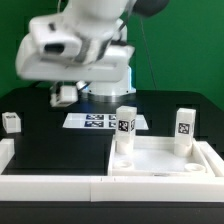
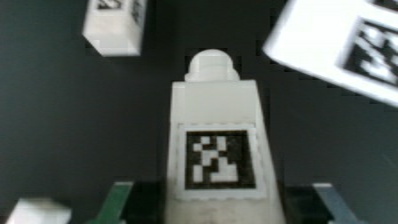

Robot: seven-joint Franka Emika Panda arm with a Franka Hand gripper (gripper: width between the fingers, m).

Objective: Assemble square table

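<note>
One leg (image 2: pixel 217 120) clamped in the gripper (image 2: pixel 221 200), tagged face toward the wrist camera, rounded tip pointing out past the fingers (image 2: pixel 121 200). Beyond that tip, apart from the hand, another leg (image 2: pixel 114 28) down on the black worktop (image 2: pixel 178 30). Well off to the exterior view's right of the hand: the square slab (image 1: pixel 165 158), hollow face up, with the nearer upright leg (image 1: pixel 125 128) on the corner closest to the hand and the farther upright leg (image 1: pixel 185 125) on the corner beyond.
</note>
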